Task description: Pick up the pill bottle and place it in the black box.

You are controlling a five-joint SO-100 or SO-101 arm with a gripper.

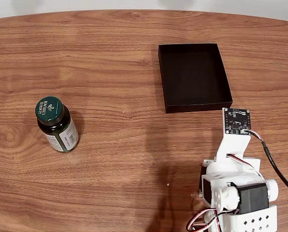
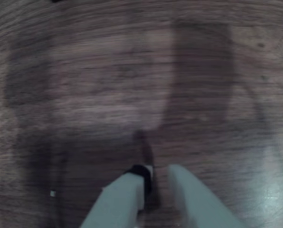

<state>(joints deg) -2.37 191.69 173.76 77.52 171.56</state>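
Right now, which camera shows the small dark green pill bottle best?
The fixed view: the small dark green pill bottle stands upright on the wooden table, cap and label sharp. The wrist view is blurred, showing wood grain and the pincer.

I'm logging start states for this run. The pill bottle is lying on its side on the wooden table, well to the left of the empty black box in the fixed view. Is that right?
Not quite: the pill bottle stands upright on its base, green cap up, as the fixed view shows. The rest holds: it is on the wooden table, well left of the empty black box.
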